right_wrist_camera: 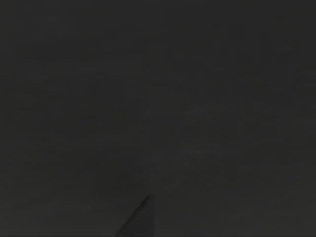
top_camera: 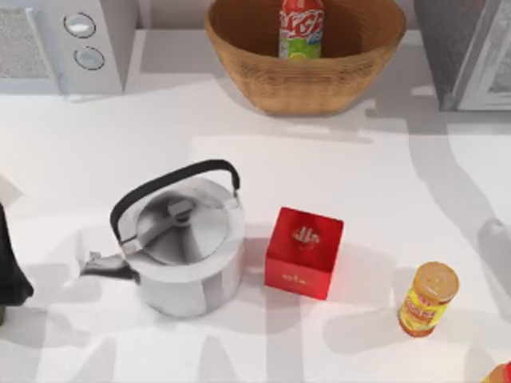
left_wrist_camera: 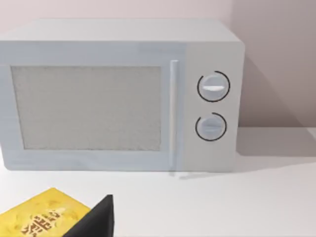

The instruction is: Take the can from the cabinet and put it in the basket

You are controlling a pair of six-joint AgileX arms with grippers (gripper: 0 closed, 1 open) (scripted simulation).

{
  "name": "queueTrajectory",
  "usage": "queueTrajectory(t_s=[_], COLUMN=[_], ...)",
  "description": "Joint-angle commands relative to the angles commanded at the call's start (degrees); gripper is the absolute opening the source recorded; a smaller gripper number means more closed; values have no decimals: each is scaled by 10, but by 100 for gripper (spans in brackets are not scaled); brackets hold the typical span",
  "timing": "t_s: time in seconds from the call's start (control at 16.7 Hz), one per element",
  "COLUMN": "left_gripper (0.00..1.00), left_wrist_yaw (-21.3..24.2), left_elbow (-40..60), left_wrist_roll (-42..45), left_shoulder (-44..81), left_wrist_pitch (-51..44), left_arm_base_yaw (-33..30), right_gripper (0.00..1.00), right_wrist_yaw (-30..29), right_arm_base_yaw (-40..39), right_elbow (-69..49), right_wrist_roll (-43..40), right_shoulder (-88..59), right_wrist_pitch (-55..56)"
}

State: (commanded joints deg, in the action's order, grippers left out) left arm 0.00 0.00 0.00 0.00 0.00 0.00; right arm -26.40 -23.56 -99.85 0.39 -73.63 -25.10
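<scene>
Can (top_camera: 301, 29) upright inside basket (top_camera: 303, 80), cabinet (top_camera: 467, 52) at right, left arm parked (gripper state unclear), right wrist view dark

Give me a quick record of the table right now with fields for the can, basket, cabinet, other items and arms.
can: slim red soda can, upright inside the basket
basket: round tan woven wicker basket, back centre of the table
cabinet: grey speckled cabinet, back right corner
other items: steel kettle, red cube box, yellow jar with orange lid, white two-knob appliance at back left
left arm: dark part at the table's left edge
right wrist view: dark
</scene>
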Motion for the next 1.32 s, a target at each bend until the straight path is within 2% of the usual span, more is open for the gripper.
queueTrajectory(t_s=[0.36, 0.78, 1.02, 1.32], left_gripper=[100, 100, 100, 100], left_wrist_yaw=[0, 0, 0, 0], left_elbow=[0, 0, 0, 0], left_wrist_roll=[0, 0, 0, 0], left_shoulder=[0, 0, 0, 0], left_wrist_pitch=[0, 0, 0, 0], left_arm_base_yaw=[0, 0, 0, 0], right_gripper=[100, 100, 100, 100], right_wrist_yaw=[40, 44, 69, 116], right_arm_base_yaw=[42, 41, 59, 101], right_elbow=[-51, -30, 78, 320], right_wrist_roll=[1, 0, 0, -2], right_shoulder=[-75, -51, 33, 206], right_wrist_pitch=[22, 28, 55, 102])
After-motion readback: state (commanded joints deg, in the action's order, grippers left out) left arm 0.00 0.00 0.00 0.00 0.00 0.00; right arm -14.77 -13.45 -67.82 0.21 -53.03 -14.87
